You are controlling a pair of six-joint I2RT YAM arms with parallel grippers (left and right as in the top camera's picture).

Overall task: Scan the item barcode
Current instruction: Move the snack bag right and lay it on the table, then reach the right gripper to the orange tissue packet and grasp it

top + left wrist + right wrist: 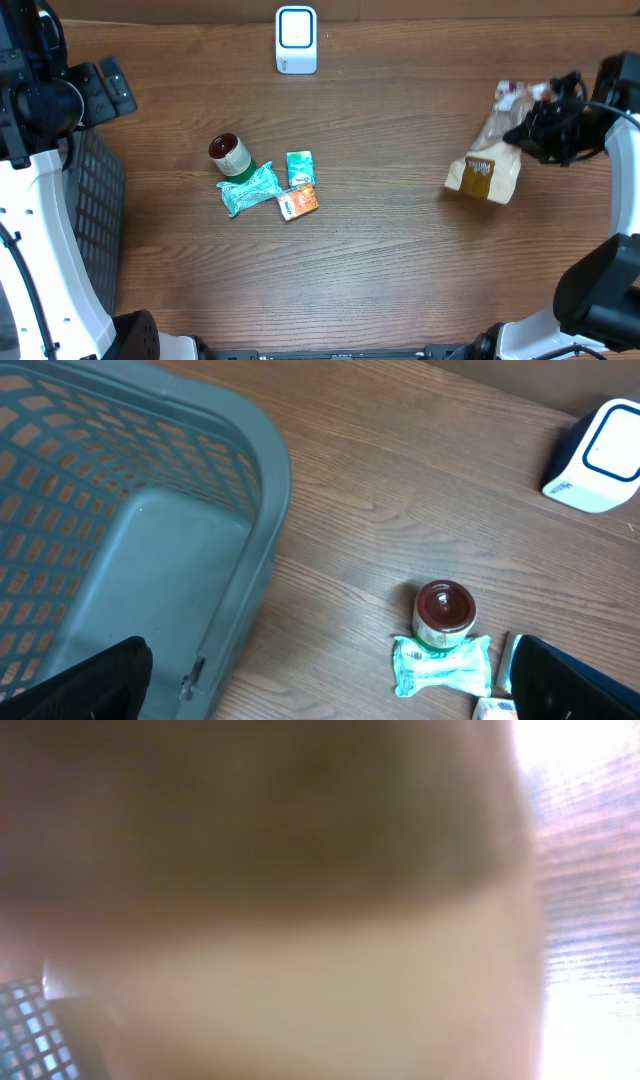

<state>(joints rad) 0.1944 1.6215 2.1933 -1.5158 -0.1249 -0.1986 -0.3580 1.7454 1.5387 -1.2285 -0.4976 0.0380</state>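
The bag (485, 168) is held clamped in the right gripper (540, 130); the scanner (296, 40) is seen well to its left.

Your overhead view looks straight down on the whole table (400, 280), white scanner (296, 40) at top centre. Your left wrist view sits lower, angled across the grey basket (150, 560) on its left toward that scanner in its upper right corner; overhead shares both. Your right wrist view sits so close to the tan packet (300, 970) that blur fills the frame.
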